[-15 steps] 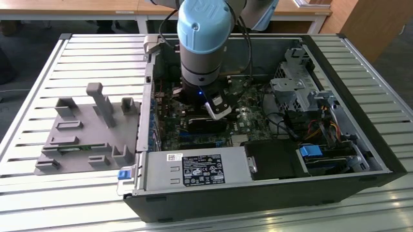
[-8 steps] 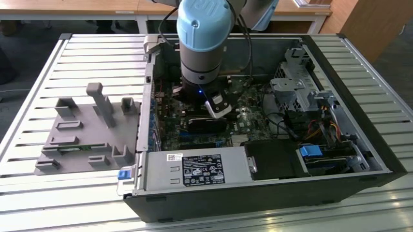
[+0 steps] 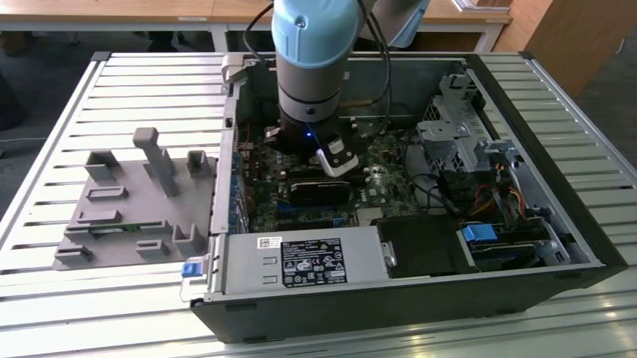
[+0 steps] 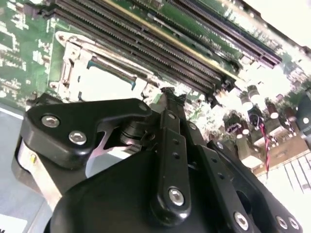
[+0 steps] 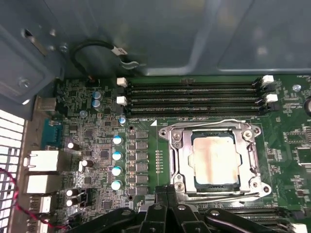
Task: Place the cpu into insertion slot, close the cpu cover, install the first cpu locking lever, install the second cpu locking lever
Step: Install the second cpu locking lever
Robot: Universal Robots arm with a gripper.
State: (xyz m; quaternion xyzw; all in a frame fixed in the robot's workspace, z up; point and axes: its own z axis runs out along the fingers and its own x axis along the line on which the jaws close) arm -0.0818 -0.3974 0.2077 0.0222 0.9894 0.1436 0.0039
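**Chip seated, cover down, levers in doubt**

Cpu point(image 5: 216, 160) sits flat in the insertion slot point(image 5: 214, 187), its dull tan face showing through the window of the cpu cover point(image 5: 182, 160), which lies closed around it in the first wrist view. We judge the first two steps done. Thin wire levers run along the cover's edges, but we cannot tell for certain whether both are hooked home, so the locking steps may be unfinished.

Just beside the slot, on the side away from the long black memory slots point(image 5: 194, 97), the gripper point(image 5: 166, 190) hovers with its fingers pressed together and nothing between them. In the second wrist view the same closed fingers point(image 4: 171, 104) point at the socket's rim.

Around the slot spreads the green motherboard point(image 5: 97, 155), inside the open computer case point(image 3: 557, 186).
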